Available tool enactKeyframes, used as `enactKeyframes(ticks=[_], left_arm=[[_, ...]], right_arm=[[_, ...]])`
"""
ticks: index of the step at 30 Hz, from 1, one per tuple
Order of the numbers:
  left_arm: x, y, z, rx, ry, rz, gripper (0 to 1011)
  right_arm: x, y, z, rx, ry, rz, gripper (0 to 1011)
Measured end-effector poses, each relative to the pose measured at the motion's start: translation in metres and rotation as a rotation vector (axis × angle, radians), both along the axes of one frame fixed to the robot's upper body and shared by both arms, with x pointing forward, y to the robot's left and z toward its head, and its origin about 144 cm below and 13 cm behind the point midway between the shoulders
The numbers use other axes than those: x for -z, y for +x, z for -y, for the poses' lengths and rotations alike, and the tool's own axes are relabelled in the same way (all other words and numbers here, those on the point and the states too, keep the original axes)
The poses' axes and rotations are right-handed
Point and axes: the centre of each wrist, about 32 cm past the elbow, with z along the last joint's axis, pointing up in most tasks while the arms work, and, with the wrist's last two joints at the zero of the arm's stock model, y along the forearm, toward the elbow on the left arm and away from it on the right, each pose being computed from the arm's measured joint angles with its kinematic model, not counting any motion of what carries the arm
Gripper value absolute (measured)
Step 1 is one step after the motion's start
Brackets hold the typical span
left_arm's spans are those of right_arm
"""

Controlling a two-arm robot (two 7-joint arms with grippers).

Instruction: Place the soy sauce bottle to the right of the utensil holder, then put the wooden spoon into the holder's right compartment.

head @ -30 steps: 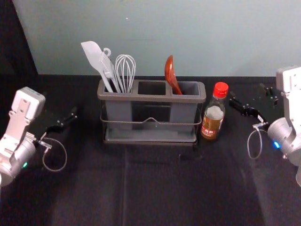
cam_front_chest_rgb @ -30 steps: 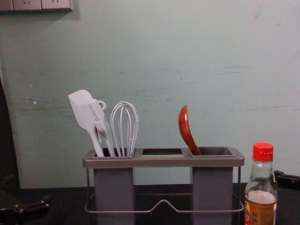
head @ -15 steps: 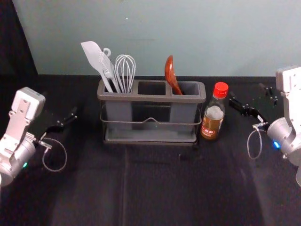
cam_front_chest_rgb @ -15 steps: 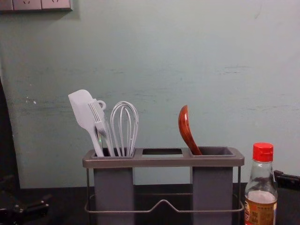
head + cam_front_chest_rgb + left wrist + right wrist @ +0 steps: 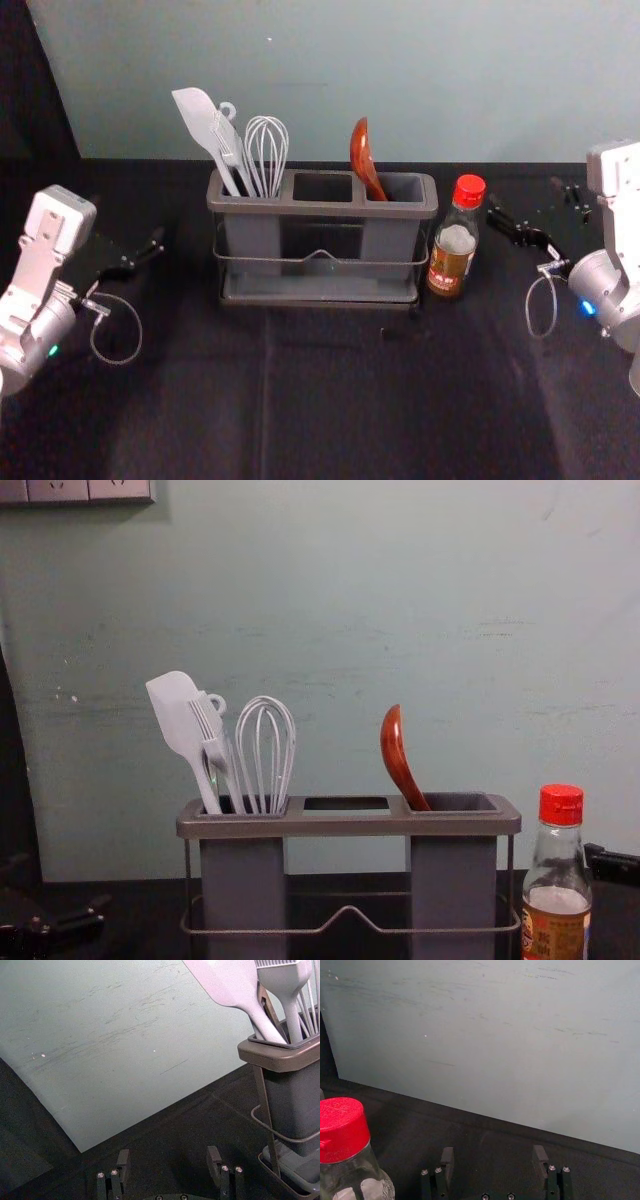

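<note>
Spoon [image 5: 363, 155] in holder [image 5: 325, 208] | bottle [image 5: 454, 250] beside right edge | left gripper [image 5: 127, 218], right gripper [image 5: 525, 193] outboard

Spoon [image 5: 363, 153] in holder [image 5: 320, 209], bottle [image 5: 453, 250] to right

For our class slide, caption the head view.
Wooden spoon in the holder's right compartment, soy sauce bottle beside it.

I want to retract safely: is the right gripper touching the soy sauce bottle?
Apart: the right wrist view shows dark table between the bottle and right gripper.
</note>
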Motion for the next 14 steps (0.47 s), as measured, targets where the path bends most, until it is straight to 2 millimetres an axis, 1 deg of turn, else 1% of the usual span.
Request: enactKeyframes(ticks=[14], left_arm=[[0.0, 0.0, 0.0, 0.0, 0.0, 0.0, 1000]], right_arm=[[0.0, 0.0, 0.0, 0.0, 0.0, 0.0, 1004]])
